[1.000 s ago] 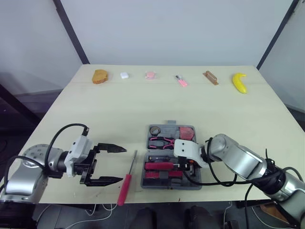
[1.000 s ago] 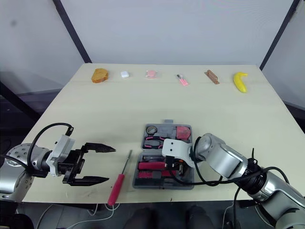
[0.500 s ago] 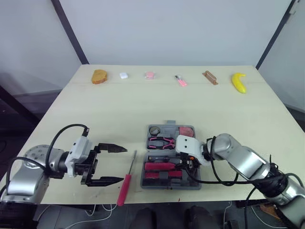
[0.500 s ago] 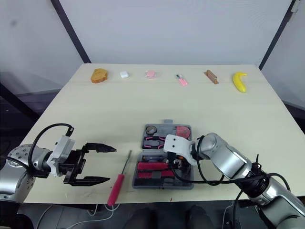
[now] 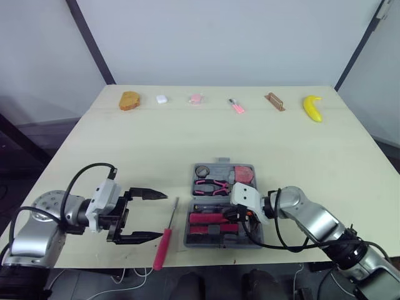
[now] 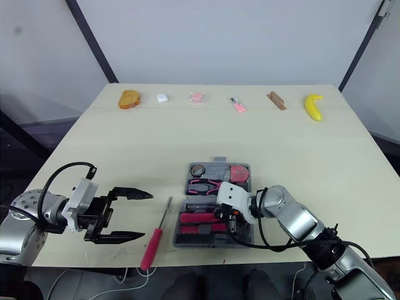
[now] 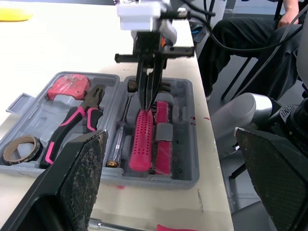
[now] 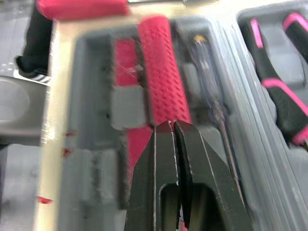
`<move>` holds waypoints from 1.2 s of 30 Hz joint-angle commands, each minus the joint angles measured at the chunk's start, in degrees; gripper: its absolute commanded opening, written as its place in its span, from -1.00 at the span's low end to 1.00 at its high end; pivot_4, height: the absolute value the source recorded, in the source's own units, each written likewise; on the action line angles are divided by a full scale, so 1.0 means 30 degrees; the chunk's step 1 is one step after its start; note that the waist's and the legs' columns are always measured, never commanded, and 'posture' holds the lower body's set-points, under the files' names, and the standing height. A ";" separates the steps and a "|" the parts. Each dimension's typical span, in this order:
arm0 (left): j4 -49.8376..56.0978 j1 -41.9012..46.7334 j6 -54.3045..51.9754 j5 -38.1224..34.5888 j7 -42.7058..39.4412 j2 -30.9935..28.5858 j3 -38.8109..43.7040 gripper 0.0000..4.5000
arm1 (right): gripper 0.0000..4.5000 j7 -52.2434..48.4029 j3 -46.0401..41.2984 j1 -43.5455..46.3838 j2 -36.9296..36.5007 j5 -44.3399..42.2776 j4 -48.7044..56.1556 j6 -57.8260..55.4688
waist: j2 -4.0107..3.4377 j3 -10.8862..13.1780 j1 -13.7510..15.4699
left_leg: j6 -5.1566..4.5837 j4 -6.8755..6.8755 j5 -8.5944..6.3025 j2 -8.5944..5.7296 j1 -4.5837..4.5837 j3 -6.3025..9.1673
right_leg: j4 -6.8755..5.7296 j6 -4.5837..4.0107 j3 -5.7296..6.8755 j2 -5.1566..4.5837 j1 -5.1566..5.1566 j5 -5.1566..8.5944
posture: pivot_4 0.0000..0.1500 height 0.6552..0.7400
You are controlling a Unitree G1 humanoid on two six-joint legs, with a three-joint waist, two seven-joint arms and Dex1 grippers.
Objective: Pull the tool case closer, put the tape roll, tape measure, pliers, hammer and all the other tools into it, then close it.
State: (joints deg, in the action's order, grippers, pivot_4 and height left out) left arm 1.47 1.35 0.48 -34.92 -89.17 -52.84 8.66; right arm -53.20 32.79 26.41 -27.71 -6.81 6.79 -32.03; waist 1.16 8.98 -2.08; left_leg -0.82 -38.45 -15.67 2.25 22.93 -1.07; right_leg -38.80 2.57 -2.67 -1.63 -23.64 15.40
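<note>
The right gripper (image 8: 172,124) is seen with its two black fingers pressed together and nothing between them. Its tips are lowered into the tool case (image 5: 215,167) and set against the middle of the hammer (image 8: 163,72), at the red dimpled grip. Whether they press on it or only meet it cannot be told.

A clear-handled screwdriver (image 8: 207,72) is seated in its slot just beside that grip, on the side away from the robot. The pliers (image 5: 211,185) are laid in the half of the case beyond it. Farther out, the tape roll (image 5: 202,170) is lodged in the far left corner and the tape measure (image 5: 244,173) in the far right one. The case is spread open and flat on the table (image 5: 156,144).

The left gripper (image 5: 161,215) is held low over the table, well to the left of the case, with its fingers wide apart and nothing between them. A red-handled screwdriver (image 5: 164,244) is left on the table between these fingertips and the case, its handle just beside the nearer fingertip.

A banana (image 5: 313,107) is noted far off, at the table's far right.
</note>
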 commanded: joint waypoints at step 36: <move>-0.0381 -0.3346 -0.1883 -0.1015 0.6184 0.4166 0.4691 1.00 | -0.97 0.1066 -1.3092 -1.0198 0.0251 -0.5004 0.1750 0.8960 | 0.0078 -0.0073 0.0315 | 0.0001 0.0000 -0.0001 -0.0004 -0.0048 0.0004 | -0.0004 0.0003 -0.0003 -0.0025 0.0053 -0.0002 | 1.00 1.00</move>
State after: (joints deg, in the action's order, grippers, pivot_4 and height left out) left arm 0.74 -8.18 -6.29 -38.27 -72.01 -40.83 20.48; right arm -49.65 -2.49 -2.65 -26.29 -19.87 11.16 -8.33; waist 1.40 8.76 -1.13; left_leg -0.81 -38.44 -15.67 2.24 22.79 -1.07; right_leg -38.82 2.58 -2.68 -1.70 -23.48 15.39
